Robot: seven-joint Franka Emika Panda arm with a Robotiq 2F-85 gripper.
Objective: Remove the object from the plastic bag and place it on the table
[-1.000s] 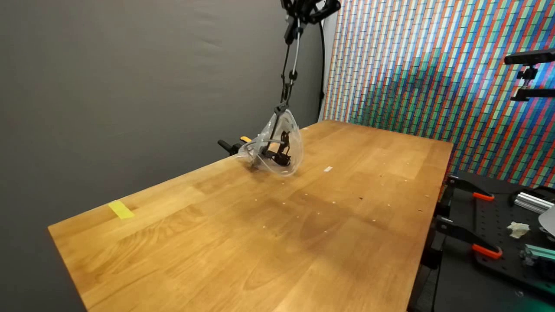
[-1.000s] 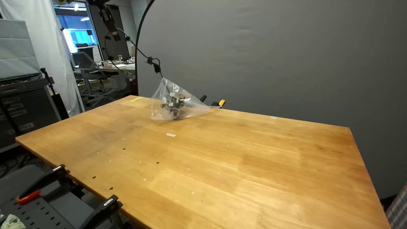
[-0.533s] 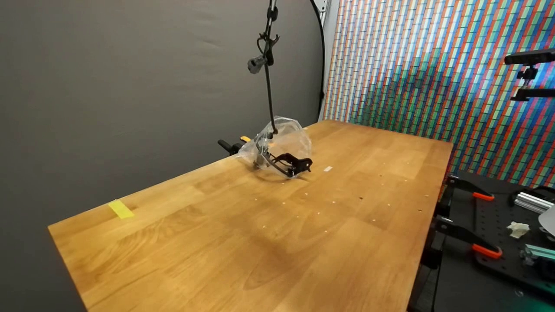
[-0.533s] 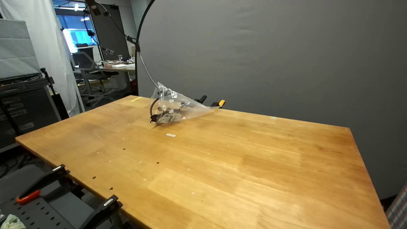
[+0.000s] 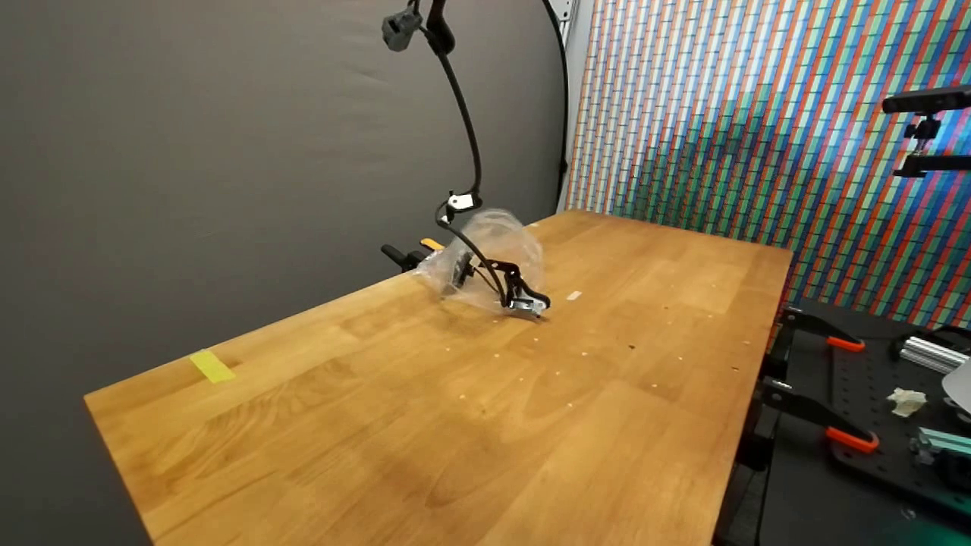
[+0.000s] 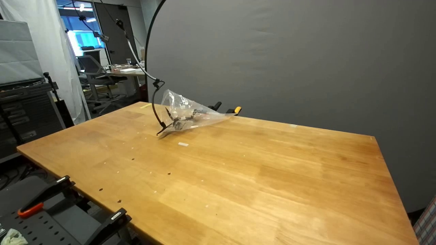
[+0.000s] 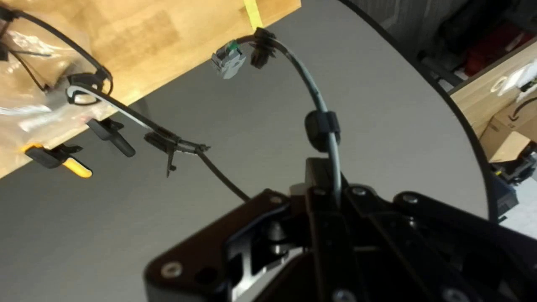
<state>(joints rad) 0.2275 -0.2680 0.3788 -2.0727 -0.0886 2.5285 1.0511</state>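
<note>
My gripper (image 7: 329, 180) shows only in the wrist view. Its fingers are closed on the black cable (image 7: 312, 86), high above the table (image 5: 379, 425). One cable end with a grey plug (image 7: 228, 61) hangs free. In both exterior views the cable (image 5: 466, 114) (image 6: 134, 54) runs from above down to the clear plastic bag (image 5: 504, 235) (image 6: 175, 102). A loop with dark clip-like pieces sticks out of the bag's mouth, low at the tabletop (image 6: 238, 177). More dark cable parts show inside the bag. The bag (image 7: 12, 92) lies at the table's edge, its narrow end by the clamps.
Clamps with black and yellow handles (image 5: 402, 258) (image 6: 233, 110) (image 7: 58, 159) sit on the table edge beside the bag. Yellow tape (image 5: 212, 366) lies near a corner. A black bench (image 5: 819, 485) with orange-tipped clamps (image 5: 850, 440) adjoins the table. A grey screen stands behind.
The gripper has risen out of the exterior views. More cable has come out of the bag and hangs between them. The bag's mouth has sunk, and dark clip pieces now poke out of it.
</note>
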